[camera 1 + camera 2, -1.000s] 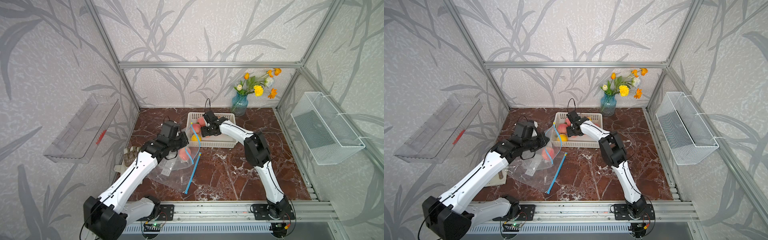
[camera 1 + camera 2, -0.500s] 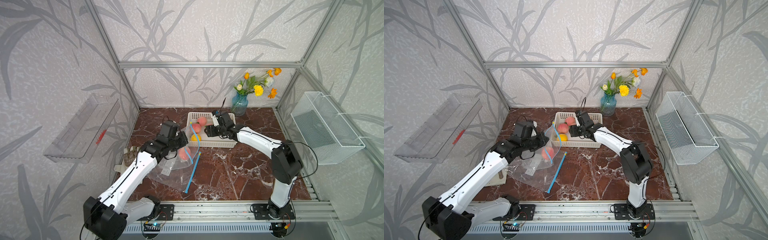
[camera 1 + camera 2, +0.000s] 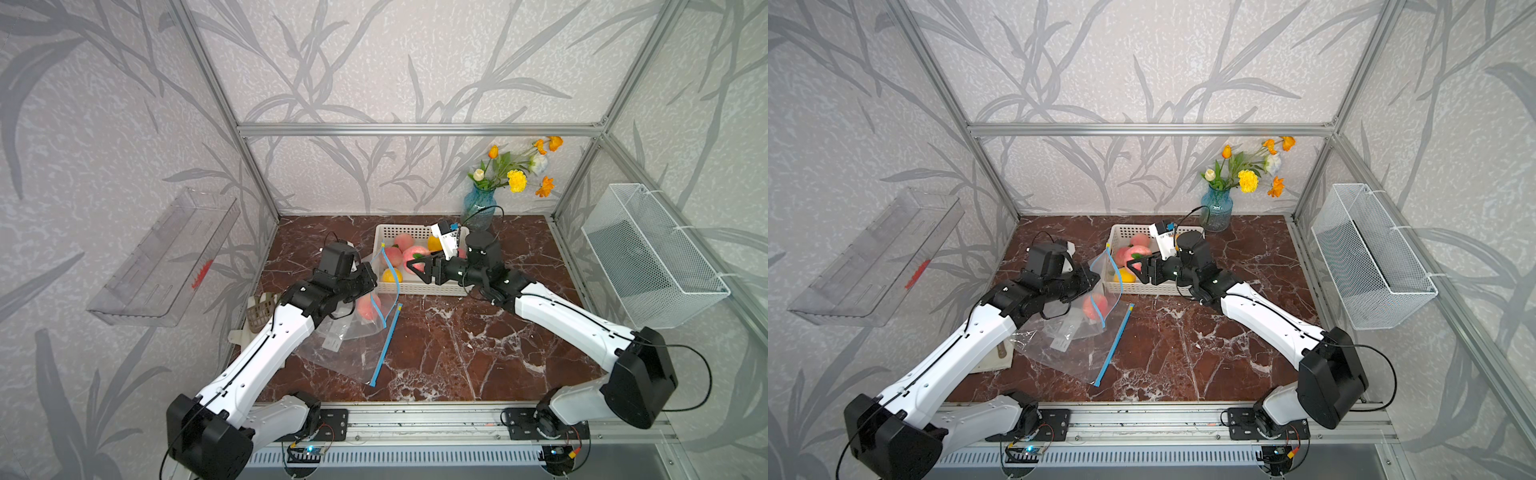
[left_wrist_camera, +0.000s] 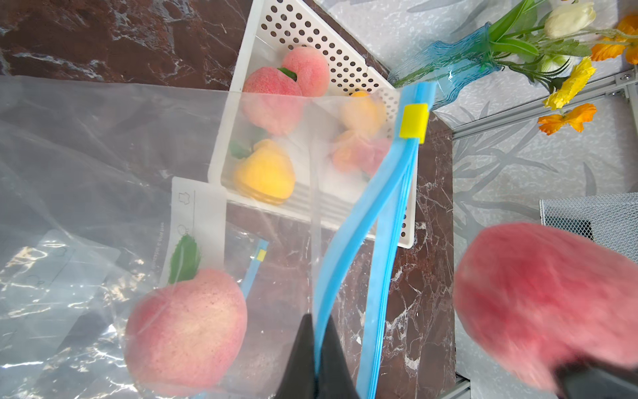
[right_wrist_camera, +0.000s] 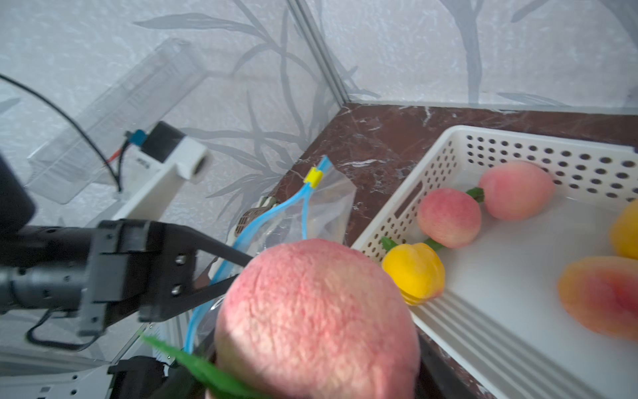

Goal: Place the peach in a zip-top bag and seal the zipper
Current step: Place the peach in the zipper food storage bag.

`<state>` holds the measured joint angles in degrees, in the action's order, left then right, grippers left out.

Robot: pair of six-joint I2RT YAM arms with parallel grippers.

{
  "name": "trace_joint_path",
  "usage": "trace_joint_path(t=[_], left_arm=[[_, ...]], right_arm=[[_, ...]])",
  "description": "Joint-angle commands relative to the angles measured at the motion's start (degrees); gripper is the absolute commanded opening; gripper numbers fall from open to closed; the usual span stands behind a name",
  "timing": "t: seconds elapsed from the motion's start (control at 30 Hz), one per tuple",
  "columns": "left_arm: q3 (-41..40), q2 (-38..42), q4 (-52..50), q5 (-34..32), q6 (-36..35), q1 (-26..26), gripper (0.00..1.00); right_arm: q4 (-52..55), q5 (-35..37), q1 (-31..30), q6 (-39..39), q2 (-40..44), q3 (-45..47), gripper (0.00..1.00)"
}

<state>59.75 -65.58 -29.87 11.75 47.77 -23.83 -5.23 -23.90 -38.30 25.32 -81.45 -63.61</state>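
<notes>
My right gripper point(image 3: 415, 266) is shut on a pink peach point(image 3: 417, 252) point(image 5: 317, 317), held above the front left part of the white basket point(image 3: 419, 286), close to the bag's mouth. The peach hides most of the jaws in the right wrist view. The clear zip-top bag point(image 3: 349, 345) point(image 3: 1067, 336) lies on the marble left of the basket. My left gripper point(image 3: 372, 276) point(image 4: 316, 331) is shut on its blue zipper strip point(image 4: 366, 214) and holds the mouth up. The yellow slider point(image 4: 413, 121) sits at the strip's far end. Another peach point(image 3: 365, 307) point(image 4: 186, 328) lies inside the bag.
The basket point(image 5: 414, 193) holds several more peaches and yellow fruits. A blue vase of flowers point(image 3: 478, 208) stands behind it. A wire basket point(image 3: 648, 257) hangs on the right wall, a clear shelf point(image 3: 162, 257) on the left. A small brown basket point(image 3: 259, 307) sits by the left arm.
The right arm's elbow has swung far out to the right while its gripper stayed over the basket and came toward the bag. The left arm has held still.
</notes>
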Motion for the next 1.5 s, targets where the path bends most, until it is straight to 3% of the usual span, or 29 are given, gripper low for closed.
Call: trace_joint_path(t=[0.0,0.13,0.33,0.6,0.87,1.23,1.47], left_arm=[[0.10,0.50,1.05,0.60,0.40,0.27,0.00],[0.81,0.64,0.02,1.13,0.35,0.27,0.00],[3.47,3.15,-5.18,-1.82,-1.17,0.27,0.00],[5.88,5.46,-8.64,-2.83,-2.29,0.27,0.00],[11.68,7.15,-13.94,-7.13,-5.65,0.26,0.00],[18.78,7.23,-16.33,-6.08,-7.85,0.21,0.00],[16.60,6.65,-14.32,-4.50,-6.51,0.23,0.00]], right_arm=[[-3.69,-2.34,-1.97,0.79,2.49,0.65,0.66],[-7.76,-0.14,-4.99,3.19,1.55,0.77,0.67],[-2.92,12.77,-12.65,-0.17,-3.01,-4.56,0.66],[-1.00,12.06,-13.02,1.70,-7.66,-6.93,0.66],[9.47,17.74,-14.10,-3.53,-7.24,-10.45,0.66],[16.35,15.89,-15.38,-5.71,-7.67,-17.78,0.67],[20.43,15.01,-15.64,-5.65,-9.96,-23.15,0.74]])
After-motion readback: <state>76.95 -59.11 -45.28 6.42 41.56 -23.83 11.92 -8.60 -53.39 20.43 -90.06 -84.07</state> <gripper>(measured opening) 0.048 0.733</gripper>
